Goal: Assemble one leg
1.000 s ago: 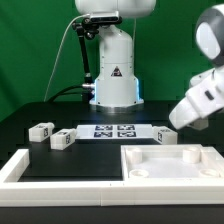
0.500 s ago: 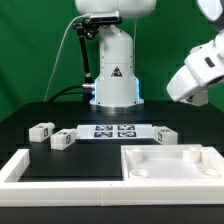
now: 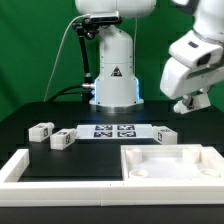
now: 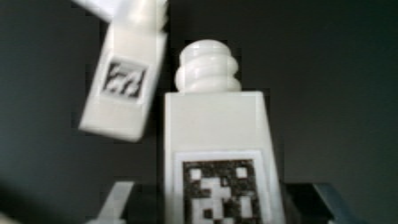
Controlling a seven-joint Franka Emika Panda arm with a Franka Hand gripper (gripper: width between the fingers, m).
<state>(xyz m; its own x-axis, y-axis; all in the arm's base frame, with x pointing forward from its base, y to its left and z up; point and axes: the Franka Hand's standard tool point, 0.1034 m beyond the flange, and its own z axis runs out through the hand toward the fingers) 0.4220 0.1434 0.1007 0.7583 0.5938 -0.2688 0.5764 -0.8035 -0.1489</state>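
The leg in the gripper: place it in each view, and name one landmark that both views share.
Exterior view: the held leg hangs in the gripper, raised above the table at the exterior view's right.
Wrist view: the held leg fills the middle, tag facing the camera, between the gripper fingers.
Shared landmark: probably the loose leg lying on the table below.

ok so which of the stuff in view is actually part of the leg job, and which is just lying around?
Job:
- leg, clamped and held up in the air
- gripper holding it

Lying about for now:
- marker board
- spare leg at the exterior view's far left
- second spare leg beside it
- third spare leg near the white panel
- white frame
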